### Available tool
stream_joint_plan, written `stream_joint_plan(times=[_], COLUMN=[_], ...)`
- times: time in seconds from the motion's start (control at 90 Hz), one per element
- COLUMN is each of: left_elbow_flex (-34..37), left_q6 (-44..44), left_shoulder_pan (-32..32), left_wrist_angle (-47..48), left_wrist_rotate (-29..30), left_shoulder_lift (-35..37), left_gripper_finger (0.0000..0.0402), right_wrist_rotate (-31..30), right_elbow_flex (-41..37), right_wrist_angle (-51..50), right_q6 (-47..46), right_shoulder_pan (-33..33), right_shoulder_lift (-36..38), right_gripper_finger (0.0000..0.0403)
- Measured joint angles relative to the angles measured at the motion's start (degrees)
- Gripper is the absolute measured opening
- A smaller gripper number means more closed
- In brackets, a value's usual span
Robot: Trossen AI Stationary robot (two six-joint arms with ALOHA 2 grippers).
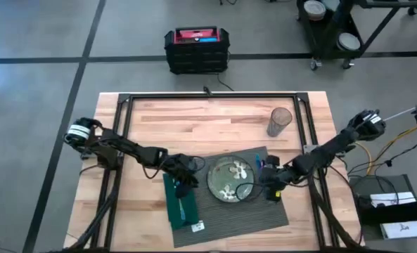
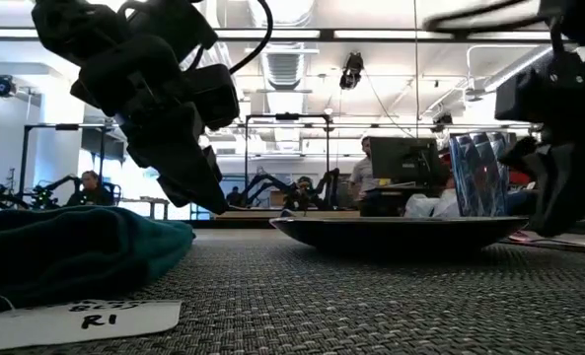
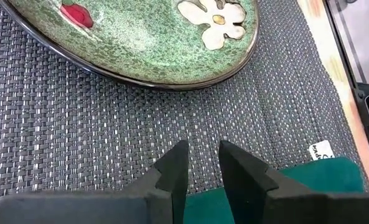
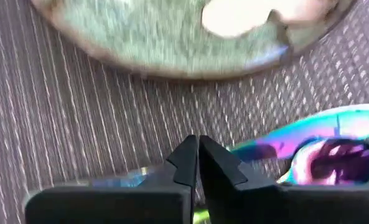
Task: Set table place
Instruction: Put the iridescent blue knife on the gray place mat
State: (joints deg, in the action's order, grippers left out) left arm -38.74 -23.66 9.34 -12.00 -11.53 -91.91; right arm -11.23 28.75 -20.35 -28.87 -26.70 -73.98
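A green speckled plate (image 1: pixel 231 179) with white flowers sits on the dark grey ribbed placemat (image 1: pixel 257 214). A dark green napkin (image 1: pixel 180 204) with a white tag (image 2: pixel 85 319) lies along the mat's left side. My left gripper (image 3: pixel 203 163) hovers low over the mat between napkin and plate, its fingers a little apart with nothing between them. My right gripper (image 4: pixel 198 149) is shut, low over the mat to the right of the plate. Iridescent cutlery (image 4: pixel 321 149) lies on the mat right beside its fingers. My right gripper comes in low from the table's right with its fingers closed together. Its own fingers hide the spot beneath them, so I cannot tell whether they touch the iridescent cutlery (image 4: pixel 259 149).
A clear ribbed glass (image 1: pixel 279 121) stands on the wood at the far right of the table (image 1: pixel 194 119). A black frame rail (image 1: pixel 208 97) runs round the table top. A black and red case (image 1: pixel 197 48) sits on the floor beyond the far edge.
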Motion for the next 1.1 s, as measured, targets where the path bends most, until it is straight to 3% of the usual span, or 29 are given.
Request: stream_joint_plan(times=[0.489, 0.956, 1.1], left_elbow_flex=[0.0, 0.0, 0.0], left_q6=[0.0, 0.2, 0.2], left_shoulder_pan=[0.0, 0.0, 0.0], left_wrist_angle=[0.0, 0.0, 0.0], left_wrist_rotate=[0.0, 0.0, 0.0], left_shoulder_lift=[0.0, 0.0, 0.0], left_gripper_finger=[0.0076, 0.0076, 0.0076], right_wrist_rotate=[2.0, 1.1, 1.4], right_elbow_flex=[-0.5, -0.4, 1.6], right_wrist_angle=[-1.3, 4.7, 1.2], right_q6=[3.0, 1.5, 1.7], right_shoulder_pan=[2.5, 2.8, 2.8], right_shoulder_lift=[0.7, -3.0, -1.5], right_gripper_finger=[0.0, 0.0, 0.0])
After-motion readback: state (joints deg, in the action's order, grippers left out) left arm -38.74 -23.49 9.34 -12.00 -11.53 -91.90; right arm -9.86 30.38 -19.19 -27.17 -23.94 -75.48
